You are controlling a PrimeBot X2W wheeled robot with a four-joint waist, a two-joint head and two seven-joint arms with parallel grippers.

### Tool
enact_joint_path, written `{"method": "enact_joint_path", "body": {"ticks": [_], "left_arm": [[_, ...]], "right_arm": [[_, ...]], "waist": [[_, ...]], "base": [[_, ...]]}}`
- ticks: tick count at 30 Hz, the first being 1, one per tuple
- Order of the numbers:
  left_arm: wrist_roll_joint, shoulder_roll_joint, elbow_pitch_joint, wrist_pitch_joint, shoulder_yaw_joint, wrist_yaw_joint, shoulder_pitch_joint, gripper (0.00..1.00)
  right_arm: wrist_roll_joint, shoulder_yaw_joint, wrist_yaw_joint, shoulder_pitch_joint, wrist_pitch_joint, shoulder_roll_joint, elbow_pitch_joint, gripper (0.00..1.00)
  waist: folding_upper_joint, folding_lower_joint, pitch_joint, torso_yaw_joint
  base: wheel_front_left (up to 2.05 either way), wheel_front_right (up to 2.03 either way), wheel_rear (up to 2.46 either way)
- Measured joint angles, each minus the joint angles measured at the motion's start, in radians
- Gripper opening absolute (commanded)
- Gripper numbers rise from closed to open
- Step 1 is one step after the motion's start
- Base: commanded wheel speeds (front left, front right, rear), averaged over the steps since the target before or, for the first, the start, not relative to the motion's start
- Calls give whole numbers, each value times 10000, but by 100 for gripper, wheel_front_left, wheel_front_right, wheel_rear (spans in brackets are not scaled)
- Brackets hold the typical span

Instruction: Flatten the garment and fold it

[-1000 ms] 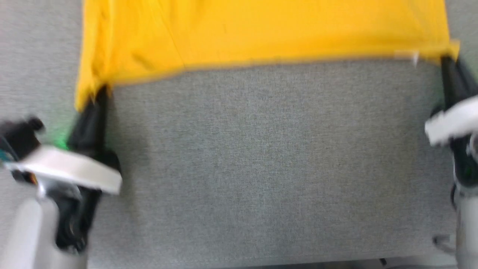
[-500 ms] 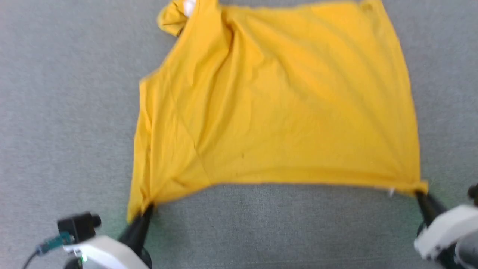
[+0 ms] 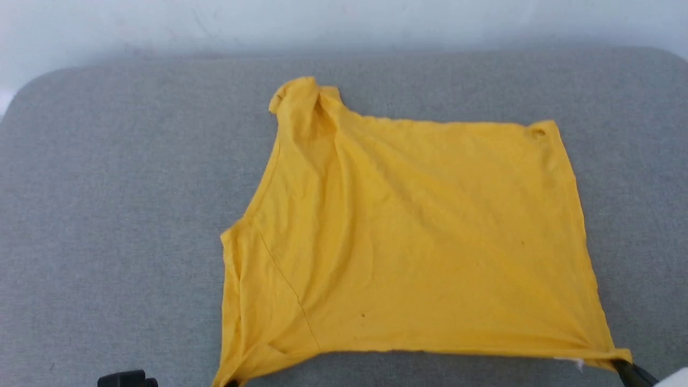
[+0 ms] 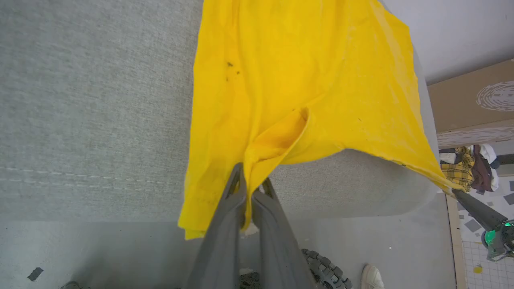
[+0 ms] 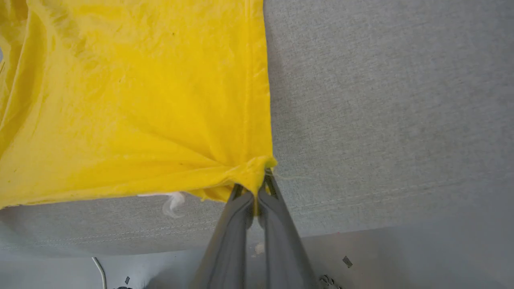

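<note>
Left wrist view gives us the left gripper pinched tight on a near corner of the shirt, cloth bunched between its fingers. Our right wrist view shows the right gripper clamped likewise on the other near corner, a white tag beside it. From the head, we see most of the shirt spread on the grey pad, far left corner crumpled.

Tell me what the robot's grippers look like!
The left gripper has two long, skinny fingers, dark grey and smooth, getting narrower toward the tips. The right gripper looks just the same. In the left wrist view, a green light glows at the base of the right gripper. In the head view, a bit of white casing sits behind it.
</note>
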Motion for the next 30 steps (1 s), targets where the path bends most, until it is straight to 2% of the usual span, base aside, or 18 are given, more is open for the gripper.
{"method": "enact_joint_path", "body": {"ticks": [5,10,17,30], "left_arm": [[-228,238,-825,376,38,222,510,0],[12,385,-1494,192,213,336,567,0],[963,635,-1450,-134,215,330,-997,0],[2075,1101,-17,284,-683,-662,-5117,0]], "right_arm": [[121,-391,0,574,514,86,-550,0],[100,-593,0,604,545,128,-970,0],[-393,-159,0,-791,449,-228,-1070,0],[-794,991,-2,-4020,334,-1394,336,0]], "waist": [[0,0,-404,105],[0,1,-422,300],[0,3,91,357],[-2,5,1522,238]], "base": [[0,0,0],[0,0,0],[0,0,0],[0,0,0]]}}
